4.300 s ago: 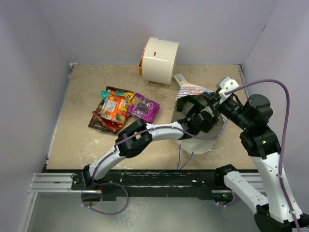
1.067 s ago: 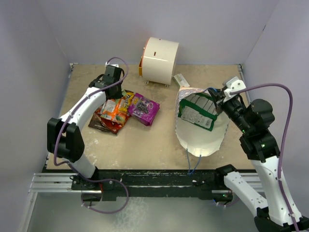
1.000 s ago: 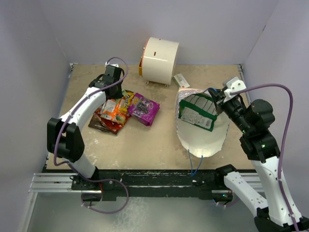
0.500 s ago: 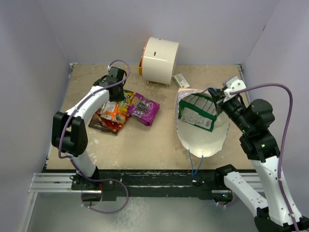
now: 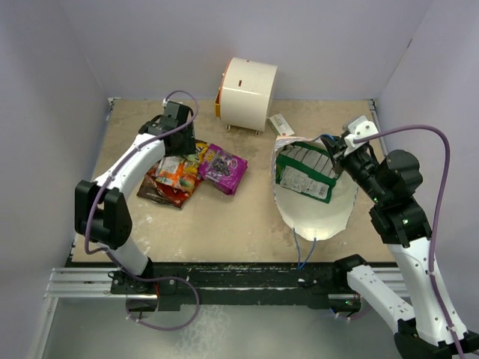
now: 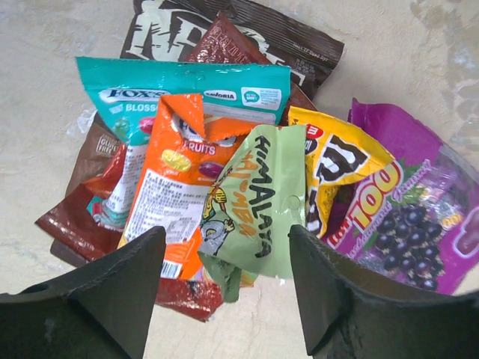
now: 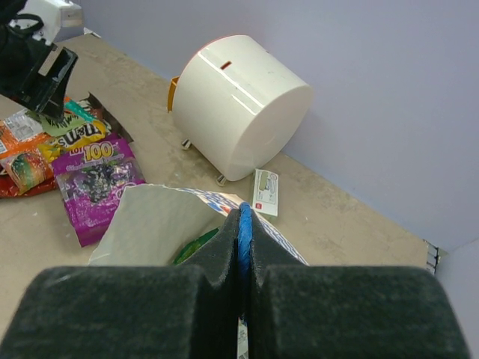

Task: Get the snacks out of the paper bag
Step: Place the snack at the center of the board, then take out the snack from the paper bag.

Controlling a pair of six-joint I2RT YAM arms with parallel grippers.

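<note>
My left gripper [image 5: 177, 132] [image 6: 226, 250] is open, hovering just above the snack pile [image 5: 179, 168]. In the left wrist view the pile holds a dark brown chips bag [image 6: 247, 30], a teal packet [image 6: 187, 86], an orange packet [image 6: 168, 187], a small yellow-green packet [image 6: 262, 202] on top, a yellow packet [image 6: 337, 161] and a purple packet [image 6: 404, 217] [image 5: 223, 166]. My right gripper [image 5: 335, 149] [image 7: 244, 217] is shut on the blue string handle of the paper bag [image 5: 314, 213] [image 7: 146, 224], holding its mouth open. A green-and-white packet [image 5: 303, 173] sits inside the bag.
A white cylindrical appliance [image 5: 247, 93] [image 7: 243, 105] stands at the back wall. A small white box [image 5: 280, 123] [image 7: 266, 192] lies between it and the bag. Walls close in the table on the left, back and right.
My left arm has left the bag and swung to the snack pile at the left. In the last second it only shifted slightly. The right gripper raised the bag's handle a little.
</note>
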